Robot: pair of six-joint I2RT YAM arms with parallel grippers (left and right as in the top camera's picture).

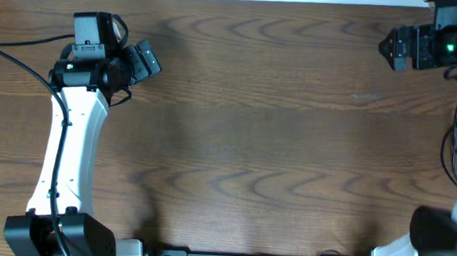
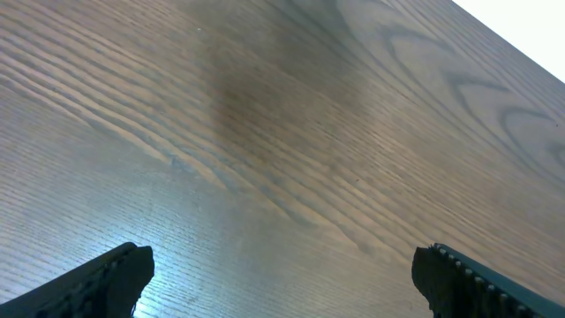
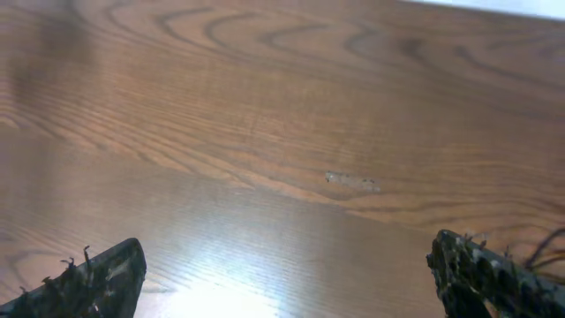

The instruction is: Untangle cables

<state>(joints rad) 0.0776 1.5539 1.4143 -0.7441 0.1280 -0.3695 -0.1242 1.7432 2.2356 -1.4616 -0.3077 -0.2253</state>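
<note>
Hovering above the desk point(image 1: 252, 129) at its far left, the left claw point(image 2: 282, 269) is recorded with fingers point(image 2: 106, 278) spread wide; nothing is held or touched. The right claw point(image 3: 287, 269) is placed at the far right, likewise spread fully, with nothing gripped between its jaws. Thin black cables point(image 1: 450, 147) are noted in loose loops at the desk's right edge, nearer than the right claw and apart from both claws.

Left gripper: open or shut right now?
Open. On the left gripper the fingers stand far apart in its wrist view, with only table between them and nothing held.
</note>
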